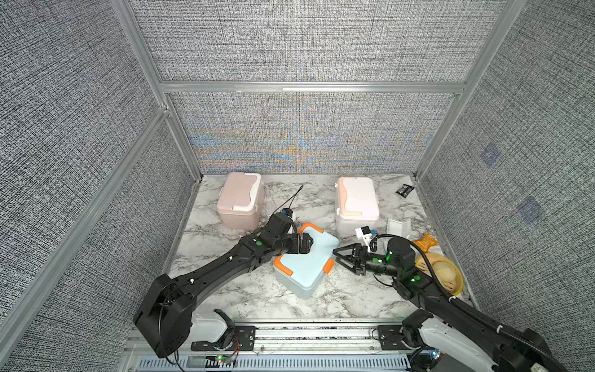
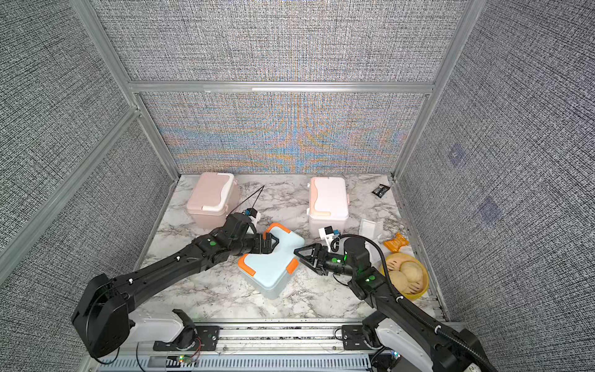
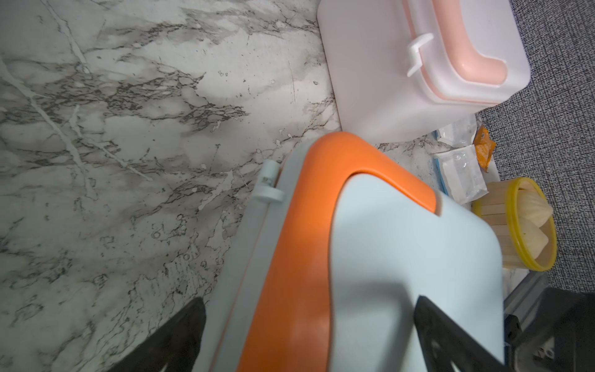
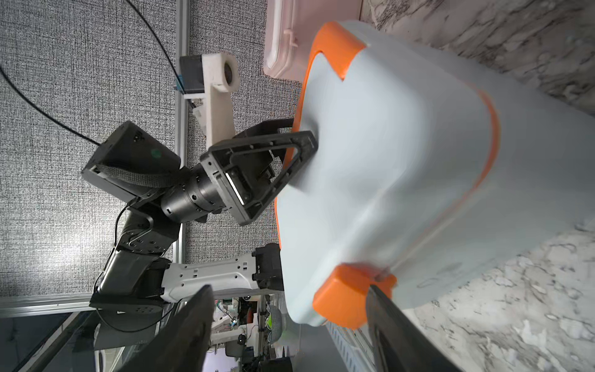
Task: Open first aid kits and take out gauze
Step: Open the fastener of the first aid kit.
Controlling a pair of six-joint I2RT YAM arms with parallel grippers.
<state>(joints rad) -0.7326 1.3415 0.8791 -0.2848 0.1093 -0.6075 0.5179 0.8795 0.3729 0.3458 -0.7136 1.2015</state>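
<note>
In a top view the blue box [image 1: 306, 264] sits near the middle of the desk's [image 1: 244, 299] front edge, and the left end effector [image 1: 307, 244] is open over its handle rim. In the left wrist view, gauze [image 3: 463, 175] lies near the desk's right edge. In the right wrist view the right end effector [image 4: 289, 306] is spread wide and touches the orange latch [image 4: 344, 293].

Table [image 1: 257, 302] lies bare at lower centre and between pink box [image 1: 240, 199] and white box [image 1: 355, 206]; blue box [image 1: 309, 264] blocks the middle; gauze [image 1: 397, 227] and basket [image 1: 459, 280] crowd the right edge.
</note>
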